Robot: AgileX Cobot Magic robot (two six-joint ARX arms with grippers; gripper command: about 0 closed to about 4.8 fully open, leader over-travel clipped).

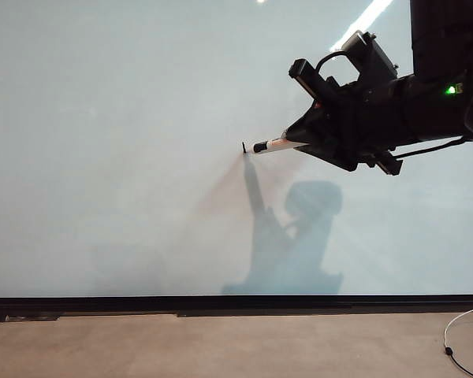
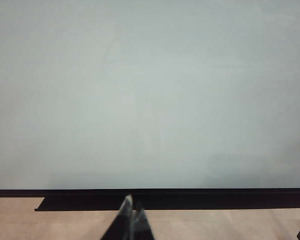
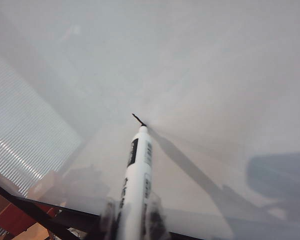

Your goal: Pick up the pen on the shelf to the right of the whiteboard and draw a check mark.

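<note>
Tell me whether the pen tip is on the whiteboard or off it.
On it. The pen, held in the right tool, has its tip at the end of a short black stroke on the whiteboard.

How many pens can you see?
1. The pen is clamped in the right gripper, its tip touching the whiteboard near the middle, beside a short black mark. The left gripper holds nothing.
</note>
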